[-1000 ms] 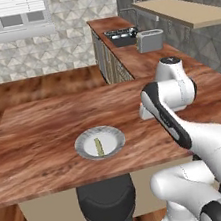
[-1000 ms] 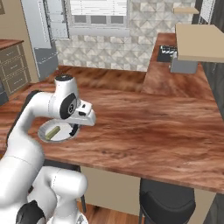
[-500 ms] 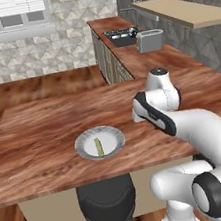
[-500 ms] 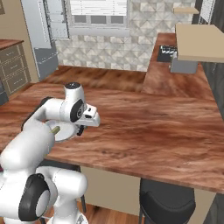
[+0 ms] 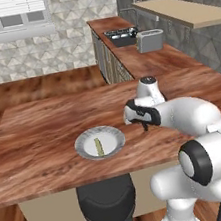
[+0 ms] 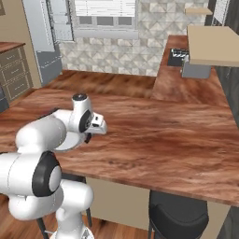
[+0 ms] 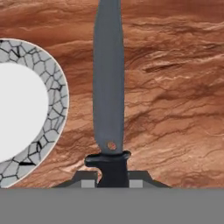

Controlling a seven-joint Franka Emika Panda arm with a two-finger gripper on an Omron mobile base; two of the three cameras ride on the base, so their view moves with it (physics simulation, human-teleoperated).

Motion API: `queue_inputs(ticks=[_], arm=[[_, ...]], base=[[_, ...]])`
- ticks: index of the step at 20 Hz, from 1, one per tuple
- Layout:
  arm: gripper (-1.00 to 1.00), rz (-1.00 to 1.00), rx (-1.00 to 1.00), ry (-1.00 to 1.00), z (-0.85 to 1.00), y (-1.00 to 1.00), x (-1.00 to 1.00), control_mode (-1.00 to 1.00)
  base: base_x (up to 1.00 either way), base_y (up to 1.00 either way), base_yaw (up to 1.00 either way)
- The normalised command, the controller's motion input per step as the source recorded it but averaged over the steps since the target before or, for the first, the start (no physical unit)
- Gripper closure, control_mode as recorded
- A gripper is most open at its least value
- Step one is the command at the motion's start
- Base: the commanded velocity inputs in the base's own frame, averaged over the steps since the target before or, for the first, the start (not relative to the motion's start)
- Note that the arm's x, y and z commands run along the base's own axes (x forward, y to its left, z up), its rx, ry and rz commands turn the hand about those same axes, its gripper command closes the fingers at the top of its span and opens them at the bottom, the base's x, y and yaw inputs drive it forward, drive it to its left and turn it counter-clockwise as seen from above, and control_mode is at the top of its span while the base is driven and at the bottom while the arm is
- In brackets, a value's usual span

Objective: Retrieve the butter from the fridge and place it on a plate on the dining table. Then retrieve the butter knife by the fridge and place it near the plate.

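The butter knife [image 7: 108,87] has its black handle clamped in my gripper [image 7: 112,179], which is shut on it. Its dark blade points away from the hand, low over the dining table [image 7: 175,87]. The plate [image 7: 57,100] lies just left of the blade in the hand view. From the left base view, my gripper [image 5: 144,125] hangs close above the table [image 5: 39,129], right of the plate [image 5: 83,141]. The butter [image 5: 98,146], an olive-yellow stick, rests in the plate. The fridge [image 6: 41,25] stands far back on the left.
A black stool [image 5: 106,198] is tucked under the table's near edge, and another stool [image 6: 179,214] sits further right. A toaster [image 5: 150,40] stands on the back counter [image 5: 140,59] under a wall shelf [image 5: 188,11].
The hand has dropped lower and swung left toward the plate, carrying the knife down close to the tabletop. Plate and butter have stayed put.
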Motion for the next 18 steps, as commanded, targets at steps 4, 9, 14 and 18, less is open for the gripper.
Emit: queue_inputs(ticks=[4, 9, 14, 18], arm=[[1.00, 0.15, 0.02, -0.04, -0.35, 0.00, 0.30, -1.00], [1.00, 0.12, 0.00, -0.09, -0.36, 0.00, 0.28, -1.00], [1.00, 0.02, 0.00, 0.01, -0.16, 0.19, 0.19, -1.00], [1.00, 0.00, 0.00, 0.06, -0.14, 0.15, 0.30, -1.00]], base=[[0.00, 0.00, 0.00], [0.00, 0.00, 0.00], [0.00, 0.00, 0.00], [0.00, 0.00, 0.00]])
